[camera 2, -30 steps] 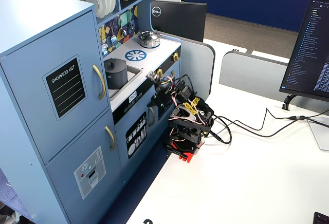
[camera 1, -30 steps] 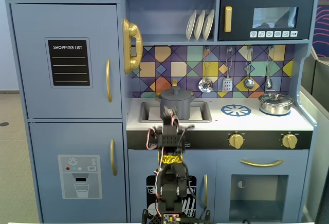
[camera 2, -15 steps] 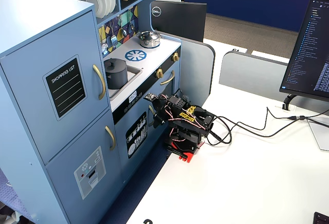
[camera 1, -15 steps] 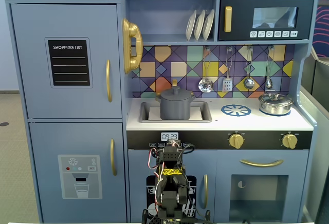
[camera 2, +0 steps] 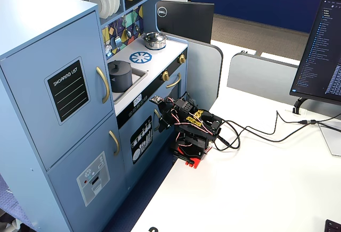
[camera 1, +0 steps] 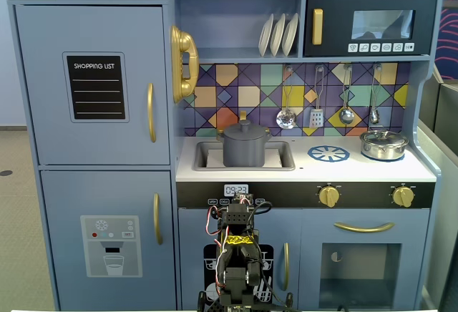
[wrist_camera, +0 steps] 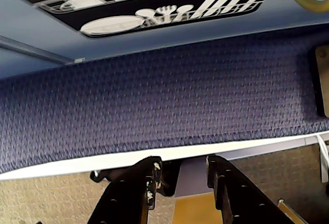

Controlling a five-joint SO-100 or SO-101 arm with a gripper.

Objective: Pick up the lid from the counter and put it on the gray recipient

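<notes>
- The gray recipient (camera 1: 244, 147) sits in the sink (camera 1: 207, 156) at the centre of a fixed view; the lid (camera 1: 244, 128) already rests on top of it, knob up.
- The arm is folded low at the bottom centre, in front of the toy kitchen's cabinet doors.
- In the wrist view the gripper (wrist_camera: 181, 179) enters from the bottom edge — jaws parted, nothing between them; blue carpet (wrist_camera: 154, 95) fills the middle.
</notes>
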